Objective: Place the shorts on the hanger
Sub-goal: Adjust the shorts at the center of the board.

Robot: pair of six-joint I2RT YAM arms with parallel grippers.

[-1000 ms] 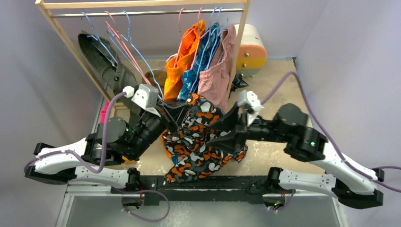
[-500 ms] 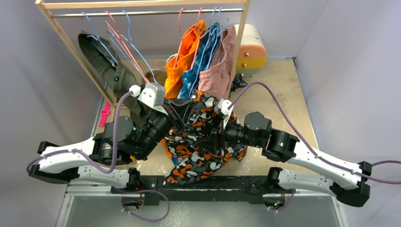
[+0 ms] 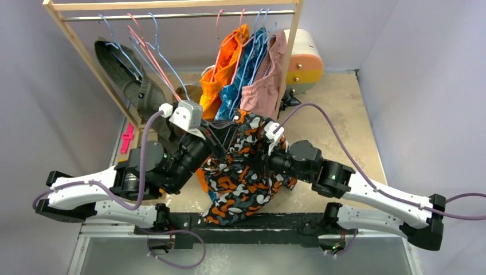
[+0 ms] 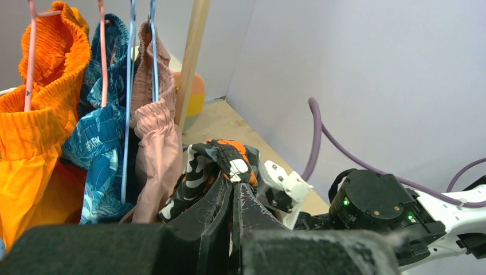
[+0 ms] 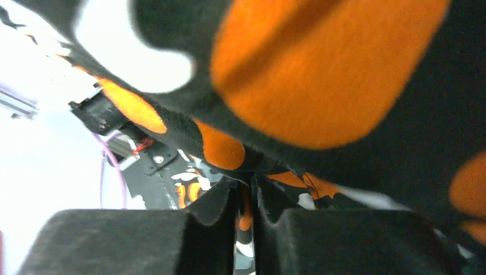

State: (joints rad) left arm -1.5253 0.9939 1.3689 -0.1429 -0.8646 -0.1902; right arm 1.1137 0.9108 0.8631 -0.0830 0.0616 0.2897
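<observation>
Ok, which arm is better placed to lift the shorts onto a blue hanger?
Left. The left hand pinches the shorts by the waistband, in front of the rail and below it. The right hand is buried mid-fabric and grips the shorts lower down.

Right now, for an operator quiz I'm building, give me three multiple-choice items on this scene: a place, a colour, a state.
1. Where are the camouflage shorts? A. hung on a hanger B. flat on the table C. held up before the rack
2. What colour is the leftmost of the three garments at the rail's right end? A. orange B. yellow C. purple
3. How is the left gripper? A. open and empty B. shut on the shorts C. shut on a hanger

Answers: C, the left gripper holds them there; A, orange shorts hang there; B, its fingers pinch the waistband.
</observation>
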